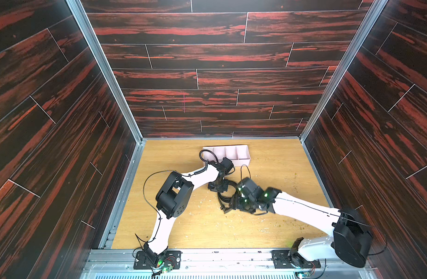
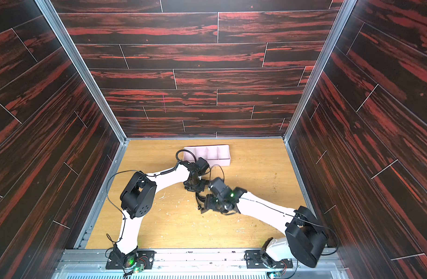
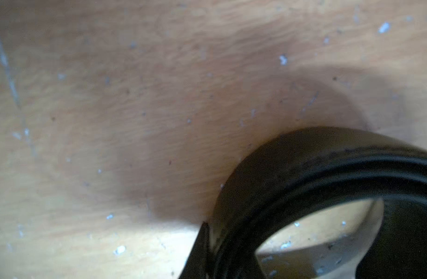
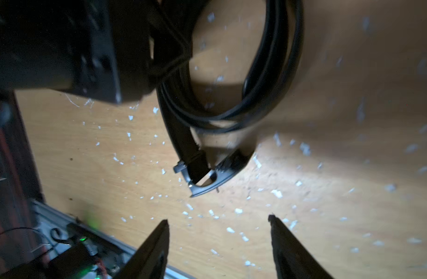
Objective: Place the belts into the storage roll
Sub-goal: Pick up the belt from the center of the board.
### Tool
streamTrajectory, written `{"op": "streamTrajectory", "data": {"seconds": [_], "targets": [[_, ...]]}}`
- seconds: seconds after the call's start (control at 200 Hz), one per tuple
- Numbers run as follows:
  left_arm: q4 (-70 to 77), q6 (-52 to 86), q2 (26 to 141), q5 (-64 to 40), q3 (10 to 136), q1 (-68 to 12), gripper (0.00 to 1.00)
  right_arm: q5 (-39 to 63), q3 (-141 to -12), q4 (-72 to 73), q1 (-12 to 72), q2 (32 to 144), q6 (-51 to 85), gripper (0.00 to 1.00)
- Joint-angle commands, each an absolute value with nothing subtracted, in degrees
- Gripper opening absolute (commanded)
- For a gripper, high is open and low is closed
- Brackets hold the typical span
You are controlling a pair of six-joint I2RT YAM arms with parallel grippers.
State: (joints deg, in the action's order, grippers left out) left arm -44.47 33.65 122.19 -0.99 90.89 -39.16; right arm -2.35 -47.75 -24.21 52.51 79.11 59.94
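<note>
The left claw (image 1: 217,187) is clamped on the loosely coiled belt (image 4: 280,72), which lies on the surface (image 1: 183,229) at 6 o'clock from the storage roll (image 1: 243,161), while the right claw (image 4: 219,219) stands apart and empty; the strap looks light, floppy and springy, so it is probably best gripped across its stacked coils.

The left arm (image 1: 202,175) and its cable loop (image 1: 200,154) stand before the tray's (image 1: 243,160) left half; its right compartments lie open. The counter (image 1: 282,174) right of the belt (image 1: 221,199) is bare.

Coiled belt (image 1: 221,200) before the tray (image 1: 243,162)
Both lie on the table (image 1: 280,193); left gripper (image 1: 217,187) at belt's far edge, right gripper (image 1: 228,209) nearer.
</note>
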Motion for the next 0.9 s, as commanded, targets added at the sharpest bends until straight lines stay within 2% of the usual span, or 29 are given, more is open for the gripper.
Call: {"op": "streamTrajectory", "data": {"seconds": [0.0, 0.11, 0.165, 0.481, 0.721, 0.772, 0.892], "targets": [[-48.4, 41.3, 119.6, 2.8, 89.1, -39.8, 0.00, -3.2, -44.8, -18.6, 55.3, 78.5, 76.0, 0.69], [-47.8, 45.0, 118.3, 4.6, 87.1, -40.1, 0.00, -4.8, -46.2, -20.0, 57.0, 81.1, 80.7, 0.69], [-47.3, 46.0, 117.5, 5.1, 86.2, -40.4, 0.00, -5.6, -46.3, -20.1, 57.5, 81.7, 83.1, 0.74], [-47.1, 51.6, 116.0, 4.1, 83.7, -41.3, 0.00, -5.8, -43.1, -13.0, 56.9, 84.8, 91.8, 0.72], [-50.3, 60.4, 113.0, 5.2, 82.6, -42.2, 0.00, -6.7, -44.2, -15.3, 56.9, 83.8, 97.5, 0.74], [-50.8, 62.6, 112.4, 5.5, 82.3, -42.3, 0.00, -7.0, -44.8, -16.8, 56.9, 83.3, 98.3, 0.83], [-50.6, 66.8, 110.5, 6.2, 80.9, -42.8, 0.00, -7.6, -47.0, -19.9, 56.5, 83.0, 98.2, 0.90]]}}
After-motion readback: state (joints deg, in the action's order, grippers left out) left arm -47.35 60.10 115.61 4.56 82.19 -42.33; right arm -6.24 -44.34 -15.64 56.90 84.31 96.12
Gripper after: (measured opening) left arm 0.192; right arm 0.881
